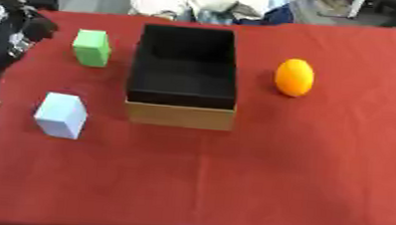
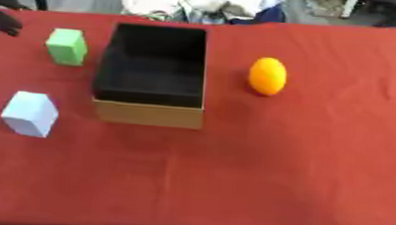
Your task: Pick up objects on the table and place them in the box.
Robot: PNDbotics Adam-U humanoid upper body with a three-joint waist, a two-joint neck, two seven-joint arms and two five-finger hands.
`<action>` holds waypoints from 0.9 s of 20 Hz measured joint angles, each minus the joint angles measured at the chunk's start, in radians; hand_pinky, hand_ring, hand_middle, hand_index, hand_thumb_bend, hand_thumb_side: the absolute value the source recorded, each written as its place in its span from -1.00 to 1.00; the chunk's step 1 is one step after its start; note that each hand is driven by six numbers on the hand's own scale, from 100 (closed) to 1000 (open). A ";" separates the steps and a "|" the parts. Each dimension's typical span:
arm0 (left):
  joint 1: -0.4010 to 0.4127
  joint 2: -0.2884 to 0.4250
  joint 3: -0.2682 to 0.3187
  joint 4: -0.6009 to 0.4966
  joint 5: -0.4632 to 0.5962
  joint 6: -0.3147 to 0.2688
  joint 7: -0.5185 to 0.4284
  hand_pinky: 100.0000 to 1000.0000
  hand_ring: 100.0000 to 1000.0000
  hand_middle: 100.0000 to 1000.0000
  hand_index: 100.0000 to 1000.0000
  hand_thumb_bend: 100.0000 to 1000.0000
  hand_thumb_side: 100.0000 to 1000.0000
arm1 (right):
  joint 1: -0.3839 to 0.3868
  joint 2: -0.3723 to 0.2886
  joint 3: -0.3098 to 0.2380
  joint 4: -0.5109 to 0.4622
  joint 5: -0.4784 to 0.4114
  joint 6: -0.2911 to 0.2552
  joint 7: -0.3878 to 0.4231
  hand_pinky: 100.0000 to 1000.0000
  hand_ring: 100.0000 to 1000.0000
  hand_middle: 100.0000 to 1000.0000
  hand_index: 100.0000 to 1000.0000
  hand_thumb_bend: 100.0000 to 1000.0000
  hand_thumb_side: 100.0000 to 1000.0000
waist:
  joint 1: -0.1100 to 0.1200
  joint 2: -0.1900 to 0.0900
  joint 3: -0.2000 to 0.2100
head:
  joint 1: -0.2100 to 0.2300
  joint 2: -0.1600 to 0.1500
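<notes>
I see the box (image 1: 180, 116) mid-desk (image 1: 275, 180), two blocks (image 1: 92, 48) (image 1: 61, 115) to its left, a round fruit (image 1: 294, 77) to its right.

Red tablecloth (image 1: 301, 181) covers table; crumpled white cloth (image 2: 218, 1) beyond far edge.

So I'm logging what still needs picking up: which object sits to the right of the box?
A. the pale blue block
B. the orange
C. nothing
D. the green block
B: the orange lies alone on the red cloth right of the box, while the green block and the pale blue block are both on its left.
</notes>
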 measured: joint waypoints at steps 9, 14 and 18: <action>-0.003 0.002 -0.004 0.006 -0.017 -0.003 -0.031 0.11 0.10 0.26 0.44 1.00 0.37 | 0.000 0.000 0.000 0.000 0.000 0.002 0.003 0.13 0.38 0.45 0.64 -0.20 -0.08 | 0.000 -0.001 0.003 | -0.005 -0.003; -0.021 0.080 -0.052 0.035 -0.073 -0.015 -0.097 0.19 0.19 0.32 0.53 0.95 -0.06 | 0.000 0.000 0.006 0.002 0.000 0.005 0.009 0.13 0.37 0.44 0.64 -0.20 -0.05 | 0.003 -0.009 -0.001 | -0.004 -0.003; -0.044 0.182 -0.118 0.080 -0.138 -0.038 -0.164 0.26 0.28 0.37 0.57 0.88 -0.31 | 0.002 0.000 0.006 0.009 0.000 0.006 0.011 0.13 0.43 0.44 0.67 -0.20 -0.04 | 0.013 -0.016 -0.001 | -0.004 -0.001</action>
